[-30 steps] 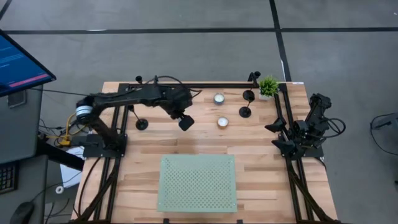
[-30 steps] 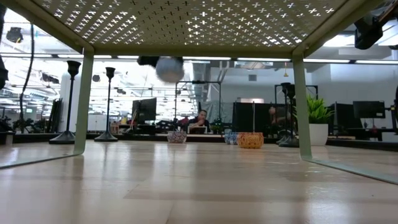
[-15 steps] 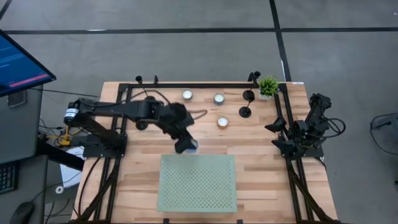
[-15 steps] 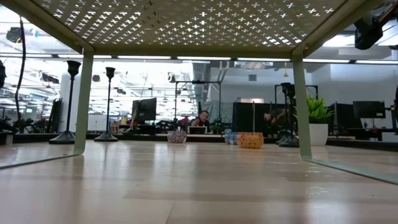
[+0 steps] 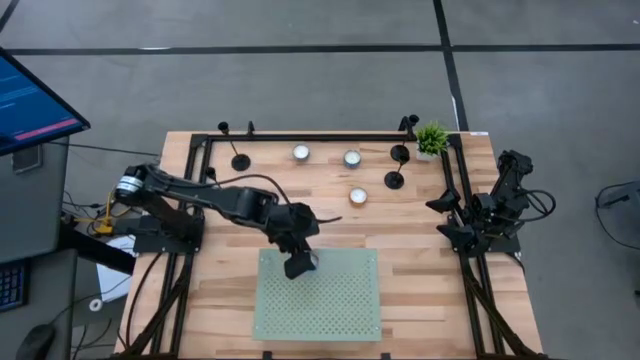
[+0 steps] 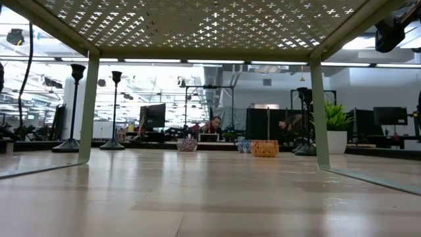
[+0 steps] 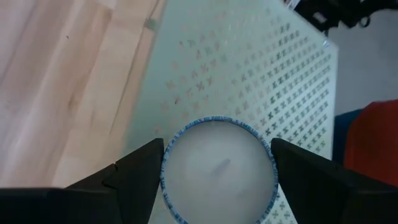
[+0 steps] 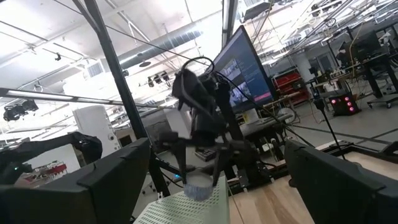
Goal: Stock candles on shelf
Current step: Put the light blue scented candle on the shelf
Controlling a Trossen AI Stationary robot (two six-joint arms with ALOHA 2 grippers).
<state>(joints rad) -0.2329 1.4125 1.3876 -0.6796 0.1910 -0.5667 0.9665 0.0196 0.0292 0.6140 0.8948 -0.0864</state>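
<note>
My left gripper [image 5: 298,264] is shut on a small round white candle [image 7: 217,167] with a blue-patterned rim, over the far left part of the pale green perforated shelf [image 5: 318,298]. The right wrist view shows this candle [image 8: 200,185] low over the shelf [image 8: 186,210]. Three more candles stand on their bases on the wooden table beyond the shelf: one [image 5: 300,152], a second [image 5: 352,158] and a third [image 5: 358,196]. My right gripper [image 5: 447,218] waits open and empty at the table's right edge. My left gripper pinches the candle's round side wall [image 7: 166,171] between its two fingers [image 7: 134,177], one on each opposite side. The fingers come from above, pointing down. The candle sits upright, wax side up, low over the shelf. I cannot tell whether its base touches the panel.
Black candlesticks [image 5: 240,160] [image 5: 396,180] [image 5: 400,152] and a small potted plant [image 5: 432,138] stand along the far edge. A black frame borders the table's far, left and right sides. In the low view the shelf [image 6: 210,23] stands on thin legs [image 6: 89,108].
My left gripper has carried the candle from the far part of the table, near the candle row, toward the near edge. It now hangs over the shelf's far left part. The candle has stayed upright in the fingers. A table candle that the arm covered now shows.
</note>
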